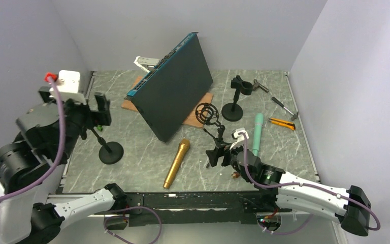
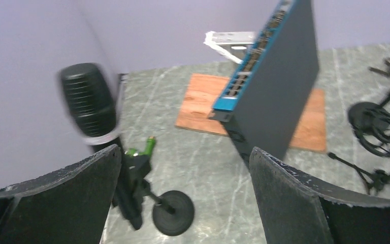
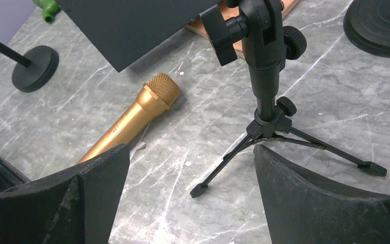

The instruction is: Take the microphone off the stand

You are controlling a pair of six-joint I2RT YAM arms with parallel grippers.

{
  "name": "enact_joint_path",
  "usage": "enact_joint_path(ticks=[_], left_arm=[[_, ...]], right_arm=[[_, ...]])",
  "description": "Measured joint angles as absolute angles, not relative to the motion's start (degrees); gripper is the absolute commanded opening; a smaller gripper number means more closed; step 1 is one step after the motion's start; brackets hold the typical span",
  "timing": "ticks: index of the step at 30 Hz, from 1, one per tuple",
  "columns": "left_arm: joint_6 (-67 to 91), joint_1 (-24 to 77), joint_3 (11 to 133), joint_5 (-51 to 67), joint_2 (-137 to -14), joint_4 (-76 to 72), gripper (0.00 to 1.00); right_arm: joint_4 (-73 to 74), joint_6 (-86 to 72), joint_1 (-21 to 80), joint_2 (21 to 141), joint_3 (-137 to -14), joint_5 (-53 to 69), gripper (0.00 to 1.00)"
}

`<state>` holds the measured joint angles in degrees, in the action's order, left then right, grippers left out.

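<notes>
The black microphone (image 2: 89,104) is carried, tilted, in the clip of a round-base stand (image 2: 172,212), to the left of the leaning rack unit (image 1: 175,89) and close against the side wall; clipped like this, it is judged not yet removed. The left tool (image 2: 185,152) is spread wide and empty; the microphone's body is seen beside its left finger rather than between the two, so a sideways shift would be needed before any grip.

A gold microphone (image 1: 176,162) is laid flat on the counter (image 1: 142,173) in front of the rack unit, free of any stand. The right tool (image 3: 192,150) is likewise spread and empty, set low before a small tripod stand (image 3: 264,91) whose shock mount (image 1: 208,113) carries nothing.

Room is tight on the wall side of the clipped microphone; bare counter is left between the stand's base and the rack unit, and the space above is open. The rack unit is propped on a wooden board (image 2: 203,101); its near edge and the tripod's splayed legs are to be kept clear of.
</notes>
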<state>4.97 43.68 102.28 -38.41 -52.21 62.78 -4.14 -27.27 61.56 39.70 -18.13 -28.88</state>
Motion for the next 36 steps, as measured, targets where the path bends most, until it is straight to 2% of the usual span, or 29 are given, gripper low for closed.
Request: enact_joint_path(ticks=[6,11,14,17,22,25,29,36], left_arm=[[3.38,43.68,105.30,-50.09,-50.78,66.65,0.99],[-4.60,43.51,93.89,-60.82,-46.33,58.50,0.99],[-9.02,42.81,88.05,-63.40,-44.29,52.49,0.99],[-11.66,39.57,84.49,-63.40,-43.83,47.03,0.99],[-10.20,23.09,83.79,-54.68,-47.44,45.32,0.99],[-8.12,18.57,82.96,-50.46,-49.78,44.95,0.99],[-2.63,11.07,83.00,-42.59,-52.80,46.24,0.90],[5.39,3.03,80.47,-34.28,-53.76,46.59,0.64]], right_arm=[[-3.03,-27.24,61.56,36.77,-18.13,-26.57,0.90],[-3.07,-27.18,61.56,36.45,-18.02,-25.19,0.90],[-3.03,-27.18,61.56,35.79,-17.61,-25.12,0.90],[-2.87,-27.20,61.56,35.14,-17.23,-25.08,0.90],[-2.28,-27.29,61.56,32.51,-16.73,-25.17,0.89],[-1.10,-27.57,61.56,30.85,-16.73,-25.26,0.89],[1.02,-27.99,61.56,29.41,-16.73,-25.45,0.88],[3.49,-28.75,61.56,28.73,-16.73,-25.45,0.88]])
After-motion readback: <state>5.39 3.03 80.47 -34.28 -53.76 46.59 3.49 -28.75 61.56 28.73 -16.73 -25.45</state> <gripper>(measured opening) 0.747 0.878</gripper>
